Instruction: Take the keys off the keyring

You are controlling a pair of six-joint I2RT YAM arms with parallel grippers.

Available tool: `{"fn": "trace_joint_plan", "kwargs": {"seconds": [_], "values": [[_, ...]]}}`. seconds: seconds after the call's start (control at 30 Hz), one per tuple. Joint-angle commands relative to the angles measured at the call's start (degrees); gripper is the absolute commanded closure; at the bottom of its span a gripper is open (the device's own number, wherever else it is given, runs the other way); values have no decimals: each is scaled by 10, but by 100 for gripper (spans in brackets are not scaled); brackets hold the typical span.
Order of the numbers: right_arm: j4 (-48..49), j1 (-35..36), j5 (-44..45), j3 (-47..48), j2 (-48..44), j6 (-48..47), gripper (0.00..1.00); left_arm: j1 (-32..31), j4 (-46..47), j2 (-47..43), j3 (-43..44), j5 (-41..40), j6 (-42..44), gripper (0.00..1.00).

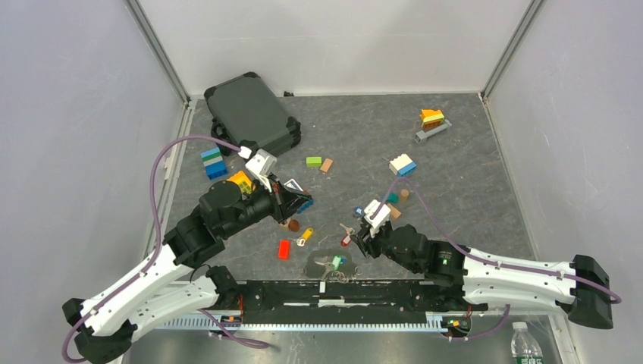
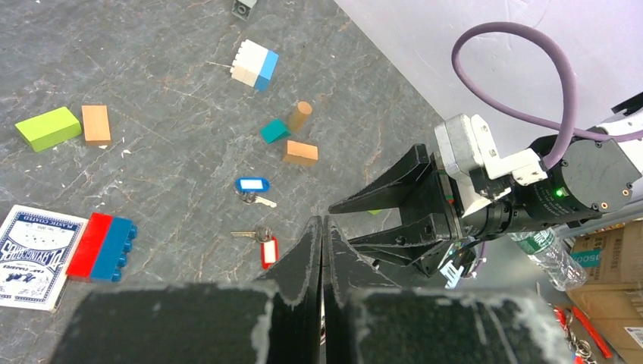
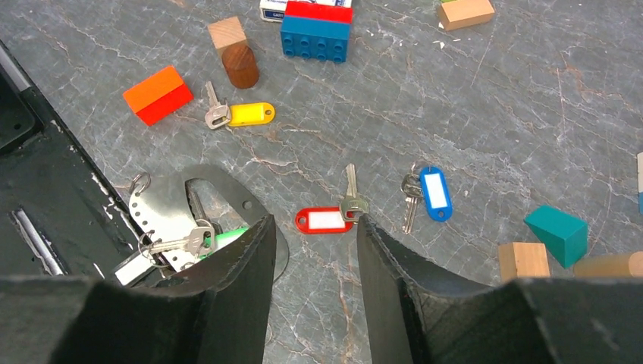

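The counter was walled on three sides, with a black rail along its near edge. The keyring lay flat just beside that rail, with a few keys bunched on it. Three more lay loose further in: a red-tagged key, a blue-tagged key and a yellow-tagged key. Scattered blocks crowded the middle, and the barest grey surface showed to the right.

The right claw stood partly open over the red-tagged key, one fingertip just beside the key's head, gripping nothing. The left claw was closed tight and empty, held above the counter near the card box.
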Motion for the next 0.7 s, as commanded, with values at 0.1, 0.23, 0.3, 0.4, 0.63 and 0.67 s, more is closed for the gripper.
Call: {"fn": "trace_joint_plan", "kwargs": {"seconds": [0.1,0.23,0.3,0.4,0.63,0.67], "values": [[-39,3,-51,38,22,-17,50,4,-20,-12,-23,-64,-24,90],[-56,3,-109,51,46,-20,49,4,-35,-24,-71,-114,-65,66],[-45,3,-132,45,56,-17,49,4,-32,-34,-102,-129,-85,58],[-44,4,-142,37,79,0,49,4,-36,-34,-139,-128,-119,45],[-17,4,-195,-2,117,54,43,-42,-32,-11,-218,-93,-225,21],[-5,5,-213,-10,117,55,41,-65,-32,-11,-225,-113,-238,21]]}}
